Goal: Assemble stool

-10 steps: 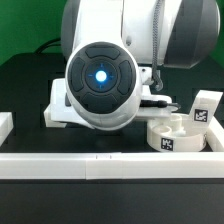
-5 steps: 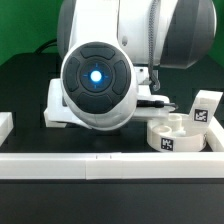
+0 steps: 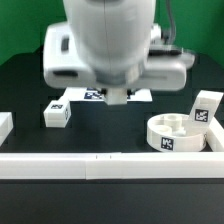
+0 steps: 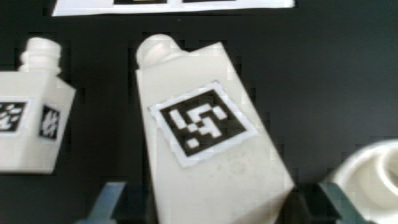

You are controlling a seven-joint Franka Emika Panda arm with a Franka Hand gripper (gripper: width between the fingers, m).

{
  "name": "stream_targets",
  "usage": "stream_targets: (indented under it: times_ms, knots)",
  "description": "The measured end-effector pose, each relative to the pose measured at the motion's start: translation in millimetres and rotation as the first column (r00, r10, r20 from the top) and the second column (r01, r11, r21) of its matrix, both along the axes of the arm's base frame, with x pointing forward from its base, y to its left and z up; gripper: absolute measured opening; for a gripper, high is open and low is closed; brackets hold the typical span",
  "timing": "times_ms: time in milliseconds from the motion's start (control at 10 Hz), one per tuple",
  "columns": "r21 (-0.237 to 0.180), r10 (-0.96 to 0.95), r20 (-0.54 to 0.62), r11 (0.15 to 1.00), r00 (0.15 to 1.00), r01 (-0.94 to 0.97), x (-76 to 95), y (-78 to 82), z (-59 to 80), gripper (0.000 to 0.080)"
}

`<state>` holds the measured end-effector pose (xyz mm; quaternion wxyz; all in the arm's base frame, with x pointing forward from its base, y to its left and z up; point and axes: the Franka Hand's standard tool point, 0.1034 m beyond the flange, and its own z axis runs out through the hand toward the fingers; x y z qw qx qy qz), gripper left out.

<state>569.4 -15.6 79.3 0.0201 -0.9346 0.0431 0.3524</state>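
Early stage, judging by layout: seat (image 3: pixel 178 133) at the exterior view's lower right with two sockets seemingly empty, gripper (image 4: pixel 222 203) jaws closed on a lifted leg (image 4: pixel 210 125), second leg (image 3: pixel 57 114) loose at left, third leg (image 3: pixel 207 108) upright in the seat.

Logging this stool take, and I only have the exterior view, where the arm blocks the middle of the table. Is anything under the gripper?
Observer: Yes. The wrist view shows a leg held between the fingers of the gripper, tag facing up.
Operator: Is it gripped?
Observer: Yes. The jaws are closed on the leg.
Operator: Anything crowding it?
Observer: A second leg lies beside it but apart. The seat shows its rim on the other side, also not touching.
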Motion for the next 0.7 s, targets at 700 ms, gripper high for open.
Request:
stream_targets:
  times_ms: [700]
  knots:
    - [-0.02,-0.042,0.468,0.998,0.883,0.058,30.7,12.4,40.2,0.0327]
